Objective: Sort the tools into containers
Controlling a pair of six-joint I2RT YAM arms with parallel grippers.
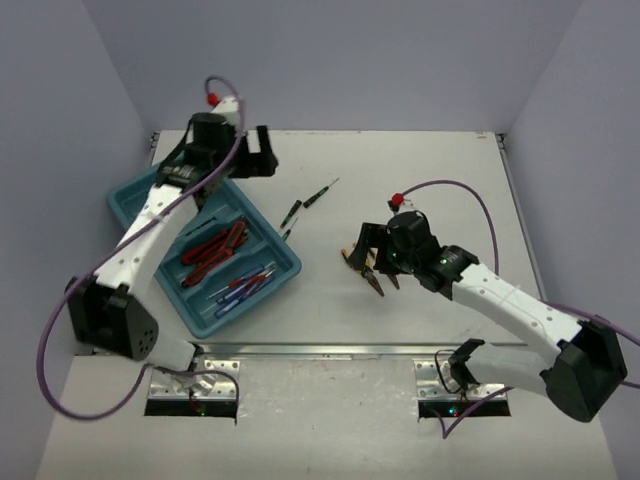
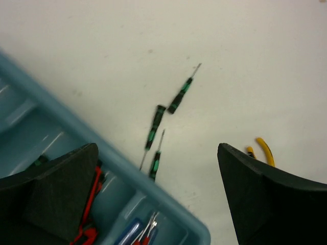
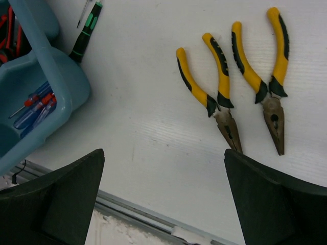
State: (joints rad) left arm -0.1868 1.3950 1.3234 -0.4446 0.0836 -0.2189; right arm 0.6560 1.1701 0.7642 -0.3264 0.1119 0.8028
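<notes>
Clock is set on the overhead view, 12 being the far edge of the table [image 1: 420, 170].

The tray [image 1: 125, 207] sits at 9 o'clock, turned at an angle. You are sorting by kind. The red-handled cutters [image 1: 215, 248] share one compartment, and the blue-handled screwdrivers [image 1: 240, 288] fill the one beside it toward 5 o'clock. The left wrist view shows a dark, green-marked shape in a further compartment, possibly a thin screwdriver already filed, but it is too cropped to confirm.

Out on the table are three black-green screwdrivers [image 2: 180, 97], strung out off the tray's 2 o'clock side. The nearest lies just beside the outer wall. Two yellow-handled pliers [image 3: 209, 97] lie just off table centre toward 4 o'clock, side by side and apart from the tray.

The left gripper [image 2: 157, 148] has its jaws wide, with nothing between them and touching nothing. It hangs by the tray's 1 o'clock corner with the loose screwdrivers framed in its gap. Judgement: you have it placed for those.

The right gripper [image 3: 163, 155] also has its jaws wide and empty. It hovers above the pliers, whose noses point back toward it. Judgement: the wide opening suits closing across one pair's handles; the neighbouring pair lies close and may get nudged
</notes>
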